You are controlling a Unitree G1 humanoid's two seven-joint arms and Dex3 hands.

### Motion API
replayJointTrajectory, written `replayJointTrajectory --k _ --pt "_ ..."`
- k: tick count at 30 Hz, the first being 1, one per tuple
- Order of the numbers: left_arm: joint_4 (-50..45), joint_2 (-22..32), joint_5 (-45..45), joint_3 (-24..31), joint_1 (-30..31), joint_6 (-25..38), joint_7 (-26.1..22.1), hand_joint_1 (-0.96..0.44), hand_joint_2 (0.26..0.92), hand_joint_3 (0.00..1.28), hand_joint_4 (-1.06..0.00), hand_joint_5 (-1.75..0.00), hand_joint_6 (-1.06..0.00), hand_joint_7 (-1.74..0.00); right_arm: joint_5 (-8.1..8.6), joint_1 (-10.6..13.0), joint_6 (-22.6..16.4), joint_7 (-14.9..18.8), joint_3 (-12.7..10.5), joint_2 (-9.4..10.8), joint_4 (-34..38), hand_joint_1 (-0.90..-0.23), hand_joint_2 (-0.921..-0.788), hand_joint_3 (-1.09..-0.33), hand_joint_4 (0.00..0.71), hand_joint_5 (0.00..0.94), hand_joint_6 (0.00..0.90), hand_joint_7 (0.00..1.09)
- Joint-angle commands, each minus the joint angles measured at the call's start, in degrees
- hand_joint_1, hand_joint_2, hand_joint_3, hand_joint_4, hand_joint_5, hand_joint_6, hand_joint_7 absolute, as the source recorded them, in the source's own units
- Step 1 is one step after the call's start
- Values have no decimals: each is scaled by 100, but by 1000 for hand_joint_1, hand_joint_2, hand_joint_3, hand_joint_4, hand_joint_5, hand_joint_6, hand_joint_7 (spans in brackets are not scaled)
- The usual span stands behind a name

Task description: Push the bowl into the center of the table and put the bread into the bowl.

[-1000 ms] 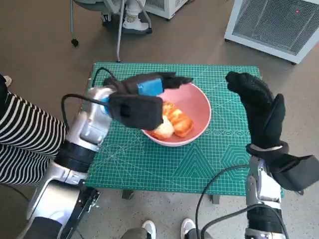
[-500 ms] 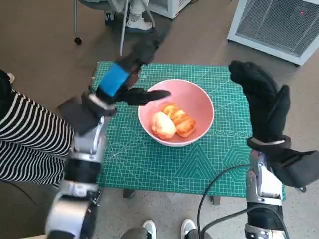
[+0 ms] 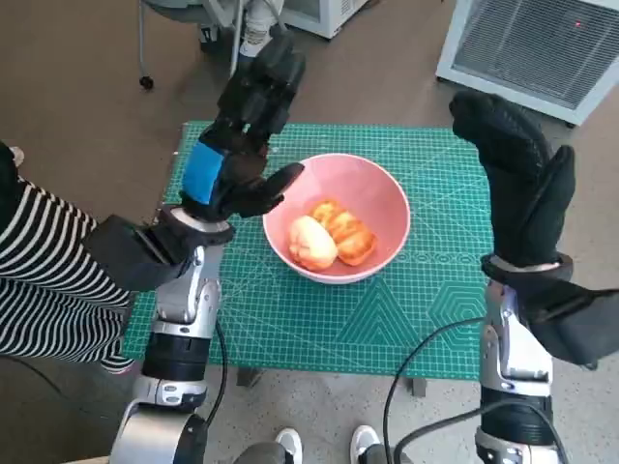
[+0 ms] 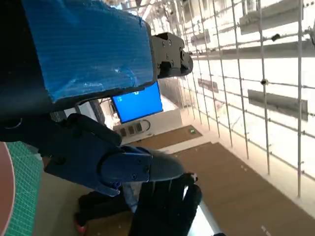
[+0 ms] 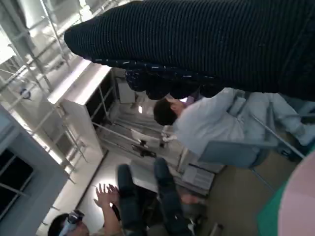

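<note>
Left hand [image 3: 240, 145] raised upright above the tabletop [image 3: 290, 309], fingers spread and holding nothing, pink bowl [image 3: 372, 193] just to its right with the bread [image 3: 332, 235] inside, right hand [image 3: 517, 184] lifted upright beyond the bowl, fingers extended and apart, empty, its fingers plainly visible in the wrist view

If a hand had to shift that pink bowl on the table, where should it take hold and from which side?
Probably the pink bowl is best taken by its bare rim nearest the left hand. It sits upright on the green mat; the bread fills the middle, so pinching wall and rim avoids it.
</note>
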Motion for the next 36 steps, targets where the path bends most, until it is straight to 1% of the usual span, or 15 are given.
replayJointTrajectory --k 1,6,17,36 --pt "-136 -34 -46 26 84 54 19 -767 921 441 -77 -47 1 -409 -75 -55 101 -36 24 -50 14 -808 -921 -745 194 2 67 534" --pt "-172 -26 -9 18 125 3 0 -774 921 451 -74 -45 1 -402 -119 -127 101 -16 13 -95 86 -809 -921 -745 195 2 67 528" --pt "-242 -53 -39 12 165 -5 -44 -776 921 461 -73 -43 1 -389 -36 -203 158 58 -16 -143 200 -804 -921 -739 194 1 66 515" --pt "-98 -23 -22 30 149 -109 -137 -761 921 462 -82 -46 1 -401 14 -258 301 97 -5 -137 297 -798 -921 -731 194 1 79 506"
